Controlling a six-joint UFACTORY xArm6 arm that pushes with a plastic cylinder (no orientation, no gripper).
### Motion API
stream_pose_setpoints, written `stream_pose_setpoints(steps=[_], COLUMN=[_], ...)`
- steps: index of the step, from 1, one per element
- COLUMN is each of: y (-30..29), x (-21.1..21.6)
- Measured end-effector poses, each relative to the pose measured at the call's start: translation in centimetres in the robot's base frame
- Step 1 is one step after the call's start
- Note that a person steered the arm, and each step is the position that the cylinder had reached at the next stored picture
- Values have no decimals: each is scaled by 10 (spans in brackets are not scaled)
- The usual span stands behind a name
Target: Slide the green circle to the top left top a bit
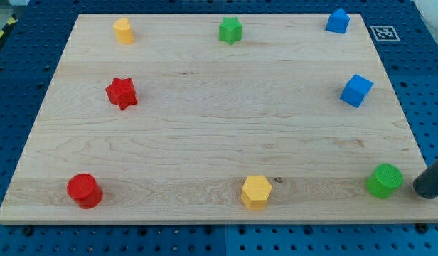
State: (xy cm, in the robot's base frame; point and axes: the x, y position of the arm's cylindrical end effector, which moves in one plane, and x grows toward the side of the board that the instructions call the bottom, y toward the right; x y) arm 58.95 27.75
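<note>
The green circle is a short green cylinder at the view's bottom right corner of the wooden board. My tip is the dark rod's lower end at the view's right edge, just inside the board's right side. It sits to the right of the green circle and slightly below it, a small gap apart from it.
A yellow hexagon sits at bottom centre and a red circle at bottom left. A red star is mid left. A yellow block, a green star and a blue block line the top. A blue cube is at right.
</note>
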Motion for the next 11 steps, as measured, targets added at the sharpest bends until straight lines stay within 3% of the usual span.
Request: stream_pose_setpoints(steps=[3, 4, 5, 11], y=[-9, -10, -25, -58], x=[-14, 14, 13, -7])
